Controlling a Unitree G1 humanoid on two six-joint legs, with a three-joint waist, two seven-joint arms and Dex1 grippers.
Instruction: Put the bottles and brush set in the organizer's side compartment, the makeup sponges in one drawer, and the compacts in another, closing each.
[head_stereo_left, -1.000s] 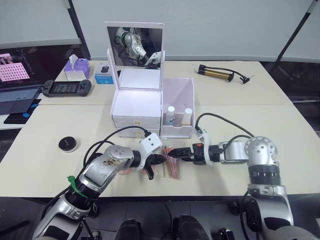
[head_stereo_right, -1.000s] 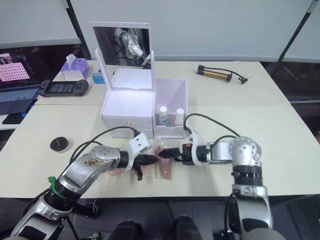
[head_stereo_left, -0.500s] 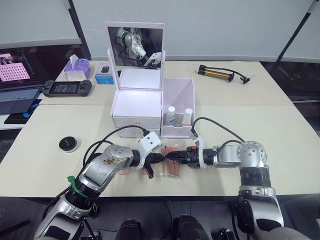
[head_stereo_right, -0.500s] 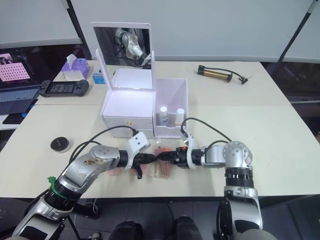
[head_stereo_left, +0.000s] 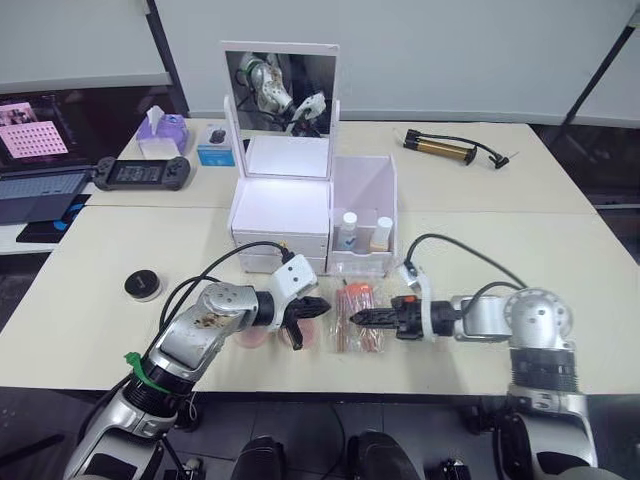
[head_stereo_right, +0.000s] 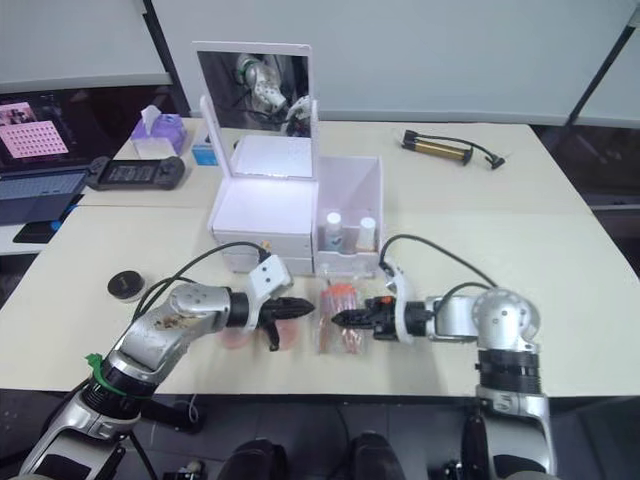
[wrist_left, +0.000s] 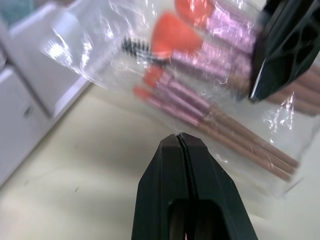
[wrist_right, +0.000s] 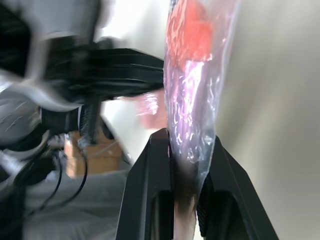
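The brush set, pink-handled brushes in a clear bag, is held up off the table in front of the white organizer. My right gripper is shut on the bag's edge, and the right wrist view shows the plastic pinched between its fingers. My left gripper is shut and empty, its tip just short of the bag. Two bottles stand in the side compartment. Pink sponges lie under my left wrist. A black compact sits far left.
The organizer's mirror lid stands up and its drawer fronts look closed. At the back are a hand pump, a tissue box, a game controller and a laptop.
My right gripper's fingers have closed onto the brush set's bag. The left gripper stays shut beside it. The camera view has shifted slightly.
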